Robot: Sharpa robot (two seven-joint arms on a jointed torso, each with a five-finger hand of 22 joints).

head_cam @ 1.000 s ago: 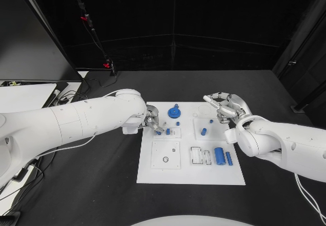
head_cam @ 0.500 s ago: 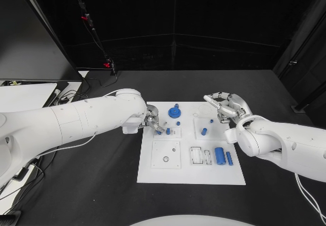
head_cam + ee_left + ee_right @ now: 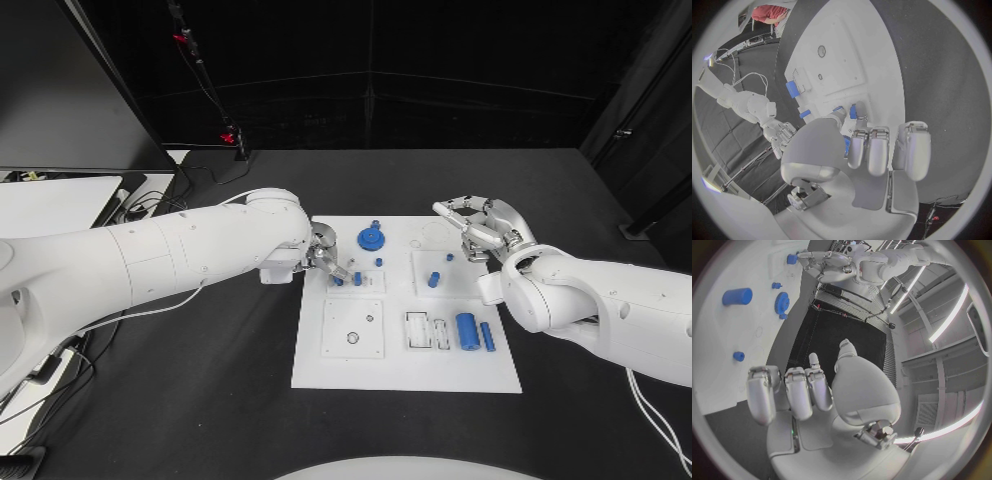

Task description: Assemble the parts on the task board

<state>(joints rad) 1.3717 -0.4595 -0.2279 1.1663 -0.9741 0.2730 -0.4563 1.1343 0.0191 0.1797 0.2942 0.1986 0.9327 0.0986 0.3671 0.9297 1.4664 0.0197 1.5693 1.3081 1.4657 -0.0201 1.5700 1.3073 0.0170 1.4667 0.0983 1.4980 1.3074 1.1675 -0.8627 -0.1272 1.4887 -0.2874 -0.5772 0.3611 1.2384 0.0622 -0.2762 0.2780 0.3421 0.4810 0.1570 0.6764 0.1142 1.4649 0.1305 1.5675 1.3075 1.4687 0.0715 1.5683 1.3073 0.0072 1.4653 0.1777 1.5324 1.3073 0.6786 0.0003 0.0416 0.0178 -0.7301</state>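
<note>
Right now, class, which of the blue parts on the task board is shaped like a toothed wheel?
The blue gear at the board's far edge, between the two hands. It is round and toothed; the other blue parts are small pegs or plain cylinders, like the large cylinder.

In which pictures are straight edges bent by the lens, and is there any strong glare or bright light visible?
Head view: the task board keeps straight edges and is evenly lit, with no glare. Left wrist view: the fisheye lens curves the board's edge beyond the left hand. Right wrist view: the board looks washed out, and bright ceiling strip lights bend into arcs behind the right hand.
</note>
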